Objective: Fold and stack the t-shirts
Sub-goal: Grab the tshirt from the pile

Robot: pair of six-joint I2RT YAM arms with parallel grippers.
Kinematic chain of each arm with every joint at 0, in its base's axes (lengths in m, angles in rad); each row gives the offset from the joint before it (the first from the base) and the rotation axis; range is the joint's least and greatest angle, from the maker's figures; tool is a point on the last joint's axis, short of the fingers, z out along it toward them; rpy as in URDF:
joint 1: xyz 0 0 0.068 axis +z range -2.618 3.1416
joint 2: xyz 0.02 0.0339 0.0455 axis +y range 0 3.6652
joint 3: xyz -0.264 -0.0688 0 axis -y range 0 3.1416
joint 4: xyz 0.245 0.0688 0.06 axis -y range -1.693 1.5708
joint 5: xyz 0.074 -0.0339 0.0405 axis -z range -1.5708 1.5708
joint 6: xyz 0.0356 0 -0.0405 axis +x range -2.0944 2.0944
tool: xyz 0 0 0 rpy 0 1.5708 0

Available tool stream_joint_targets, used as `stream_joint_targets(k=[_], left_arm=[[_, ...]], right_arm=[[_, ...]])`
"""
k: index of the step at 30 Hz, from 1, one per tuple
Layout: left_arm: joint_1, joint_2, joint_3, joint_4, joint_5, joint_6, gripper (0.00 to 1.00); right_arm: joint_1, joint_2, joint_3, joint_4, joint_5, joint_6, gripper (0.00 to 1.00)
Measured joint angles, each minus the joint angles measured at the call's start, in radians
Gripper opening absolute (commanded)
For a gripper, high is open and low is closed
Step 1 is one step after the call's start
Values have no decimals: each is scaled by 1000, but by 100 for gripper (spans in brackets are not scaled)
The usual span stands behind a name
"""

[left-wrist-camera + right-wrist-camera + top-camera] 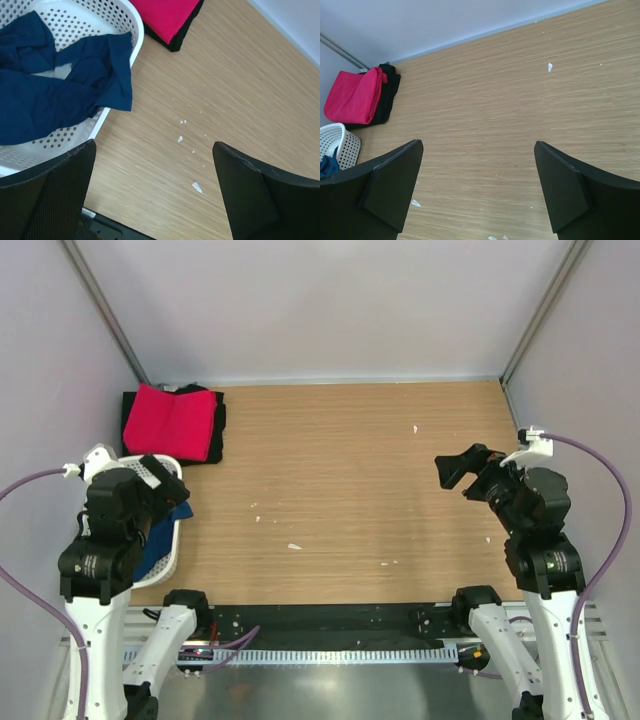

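Black plastic jaws on the left gripper [155, 167] stand wide apart and hold nothing. The tool hangs over the table-side rim of the white perforated basket [137, 37]. We find the right gripper [477, 172] likewise fully spread and empty, well apart from the basket, over the opposite side of the wooden table [350, 470].

Inside the basket lies the navy t-shirt [50, 102], crumpled, with one fold spilling over the rim nearest the left gripper. Just beyond the basket, towards the back wall, the pink-red t-shirt [168, 422] sits folded on top of the black t-shirt [218, 428]. We judge those two done and the navy one outstanding.

Handling assessment: the navy garment is light, limp cloth. It will sag, stretch and trail when lifted, and offers no stiff edge. It is not fragile and not notably slippery, though a thin pinch may take one layer only.

Recommended hold: the raised fold at the rim beside the left gripper, pinched through both layers and drawn up clear of the basket wall. We cannot identify collar, hem or shoulders in the heap, so the second hold is best chosen once the cloth hangs free

Risk noted: fabric catching on the rim and dragging the basket along
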Motion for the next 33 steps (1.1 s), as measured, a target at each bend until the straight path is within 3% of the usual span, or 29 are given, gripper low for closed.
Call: stream_joint_targets(k=[9, 14, 17, 23, 26, 33], left_arm=[[0, -19, -90, -10, -93, -89, 100], [7, 87, -112, 39, -167, -183, 100], [111, 190, -127, 99, -158, -227, 100], [459, 365, -277, 208, -88, -308, 100], [579, 440, -326, 249, -55, -336, 100], [676, 621, -354, 364, -10, -361, 100]], right_arm=[[0, 55, -14, 21, -24, 7, 100], [0, 68, -71, 45, -39, 13, 100], [0, 75, -92, 51, -46, 16, 100], [0, 108, -106, 83, -54, 27, 100], [0, 124, -112, 98, -64, 32, 100], [0, 162, -112, 105, -71, 38, 100]])
